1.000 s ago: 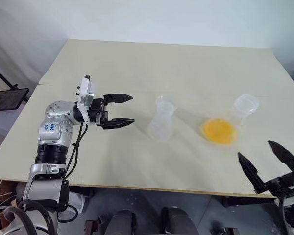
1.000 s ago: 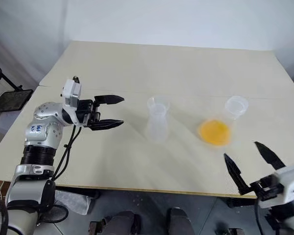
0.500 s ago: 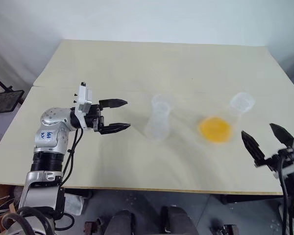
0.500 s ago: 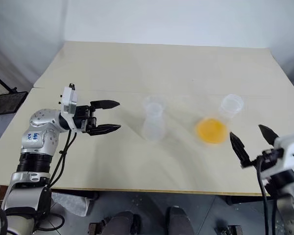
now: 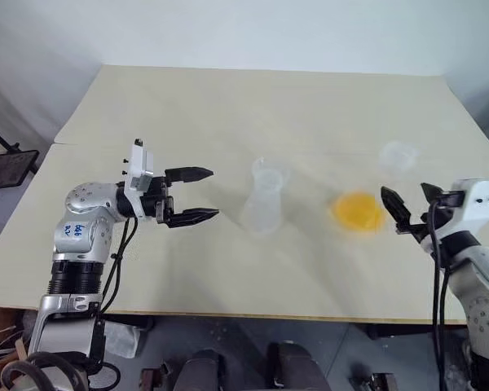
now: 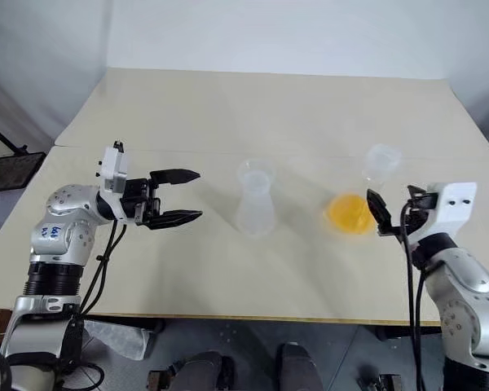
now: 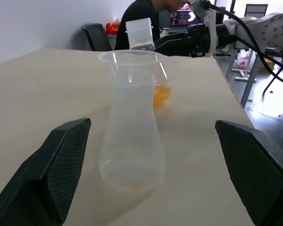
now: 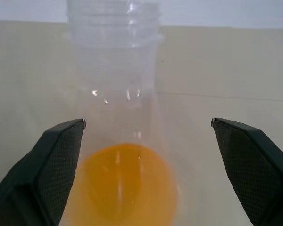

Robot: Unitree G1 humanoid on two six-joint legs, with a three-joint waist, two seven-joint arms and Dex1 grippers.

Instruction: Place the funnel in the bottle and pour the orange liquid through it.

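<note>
Right now both grippers stand spread wide with nothing between them. The left gripper [image 5: 197, 195] sits over the left half of the tabletop [image 5: 253, 106], level, pointing across toward the bottle [image 5: 263, 198]. The bottle stands upright near the tabletop's middle, well apart from the left fingers [image 5: 192, 173], in line with them. In the left wrist view the bottle [image 7: 132, 120] shows centred in the gap between the two fingers, clear and seemingly empty apart from a faint tint at its base. A wide clear rim sits at its mouth; can't tell whether that is the funnel or the bottle's own lip.

The orange liquid [image 5: 359, 212] pools in the bottom of a larger clear flask [image 6: 379, 165] to the right of the bottle, apart from it. The right gripper [image 5: 409, 208] is at the right edge of the tabletop, level, pointing at that flask, its fingers [image 6: 373, 208] just beside the flask's base. Can't tell if they touch. In the right wrist view the flask's threaded neck [image 8: 114, 28] and orange pool [image 8: 125, 183] sit between the open fingers, nearer one finger than the other.

A person [image 7: 148, 14] sits beyond the tabletop in the left wrist view.
</note>
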